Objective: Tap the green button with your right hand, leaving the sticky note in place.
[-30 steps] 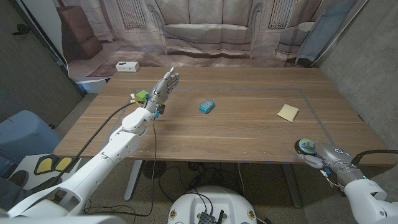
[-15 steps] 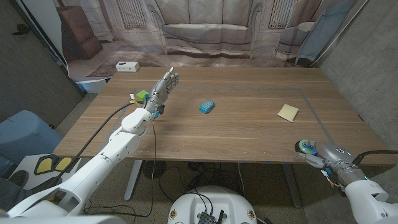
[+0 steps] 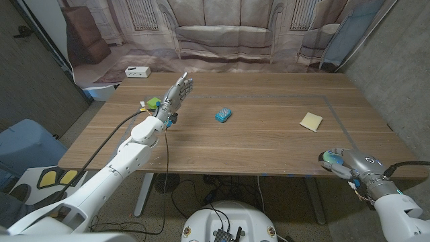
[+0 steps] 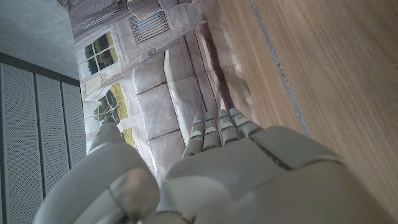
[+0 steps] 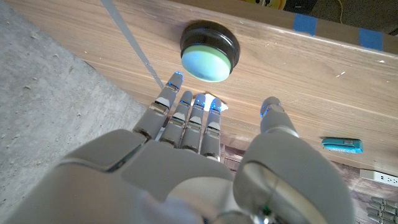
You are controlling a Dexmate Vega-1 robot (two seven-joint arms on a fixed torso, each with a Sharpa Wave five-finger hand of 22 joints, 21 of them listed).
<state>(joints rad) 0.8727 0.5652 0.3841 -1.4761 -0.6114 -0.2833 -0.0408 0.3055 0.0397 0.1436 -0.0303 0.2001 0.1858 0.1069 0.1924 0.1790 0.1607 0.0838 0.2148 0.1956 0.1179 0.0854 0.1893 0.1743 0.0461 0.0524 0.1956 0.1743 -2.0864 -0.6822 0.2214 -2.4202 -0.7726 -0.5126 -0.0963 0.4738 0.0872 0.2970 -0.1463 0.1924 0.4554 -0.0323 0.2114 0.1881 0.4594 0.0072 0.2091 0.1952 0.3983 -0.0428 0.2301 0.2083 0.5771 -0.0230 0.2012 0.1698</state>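
Observation:
The green button [image 3: 328, 157], a green dome on a black base, sits near the table's front right edge. My right hand [image 3: 348, 163] is just beside it with fingers stretched out, holding nothing. In the right wrist view the fingertips [image 5: 176, 81] reach close to the button [image 5: 209, 55]; contact cannot be told. The yellow sticky note [image 3: 311, 121] lies farther back on the right side of the table. My left hand [image 3: 177, 94] is raised over the table's left part, fingers straight and empty.
A small blue object [image 3: 224, 115] lies mid-table. A green and yellow item [image 3: 154, 103] sits behind the left hand, and a white box [image 3: 137, 72] rests at the far left corner. The front table edge [image 3: 269, 173] runs right by the button.
My right hand has lifted slightly, and its fingers now overlap the button's right side. The left arm, note and blue object have not moved.

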